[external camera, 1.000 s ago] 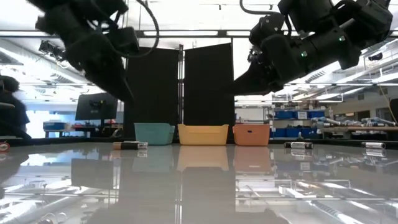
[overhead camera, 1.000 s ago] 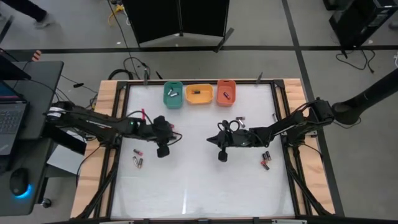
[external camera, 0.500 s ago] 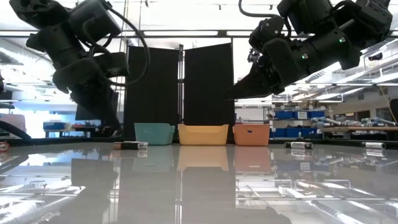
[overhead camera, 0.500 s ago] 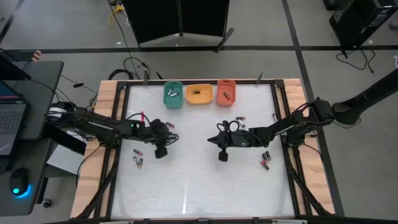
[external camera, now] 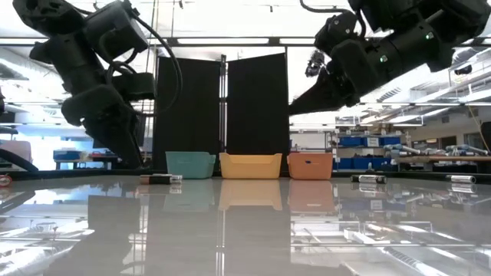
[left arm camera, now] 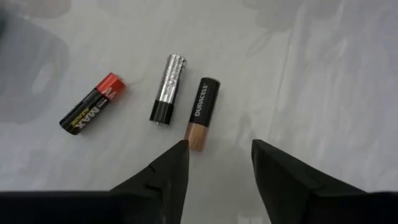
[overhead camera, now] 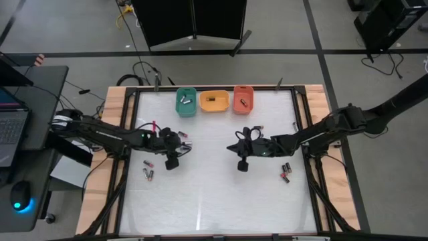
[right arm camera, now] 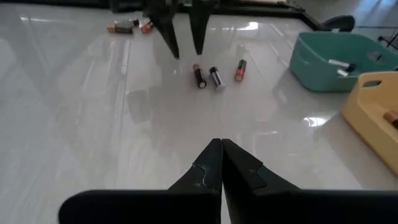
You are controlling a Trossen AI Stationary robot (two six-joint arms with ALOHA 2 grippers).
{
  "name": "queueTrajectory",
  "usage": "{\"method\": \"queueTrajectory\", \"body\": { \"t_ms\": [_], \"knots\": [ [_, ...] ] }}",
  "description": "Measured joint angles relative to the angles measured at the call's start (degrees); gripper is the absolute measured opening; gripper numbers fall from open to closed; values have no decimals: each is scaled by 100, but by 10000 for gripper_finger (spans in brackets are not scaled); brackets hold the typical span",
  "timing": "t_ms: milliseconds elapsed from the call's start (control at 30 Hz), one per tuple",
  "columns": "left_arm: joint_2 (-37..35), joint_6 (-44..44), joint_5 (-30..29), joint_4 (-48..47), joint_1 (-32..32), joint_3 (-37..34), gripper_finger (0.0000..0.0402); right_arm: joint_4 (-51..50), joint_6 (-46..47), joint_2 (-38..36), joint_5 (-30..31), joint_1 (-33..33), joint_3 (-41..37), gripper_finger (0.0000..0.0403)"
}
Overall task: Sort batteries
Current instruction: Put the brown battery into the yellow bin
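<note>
Left gripper (left arm camera: 214, 155) is hovering spread over three batteries (left arm camera: 203, 114). Right gripper (right arm camera: 221, 163) is hanging pinched together, mid-table.

Tray (overhead camera: 242, 98) contents too small

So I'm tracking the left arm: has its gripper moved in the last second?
Yes: the left gripper has dropped toward the table.
</note>
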Motion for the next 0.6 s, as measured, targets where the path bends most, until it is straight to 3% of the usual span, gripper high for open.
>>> {"method": "queueTrajectory", "body": {
  "t_ms": [267,600],
  "knots": [
    [484,255,-152,641,7,-149,183,-60,-132,-205,6,9,0,13],
    [547,310,-345,826,9,-153,180,-49,-130,-140,6,9,0,13]
  ]
}}
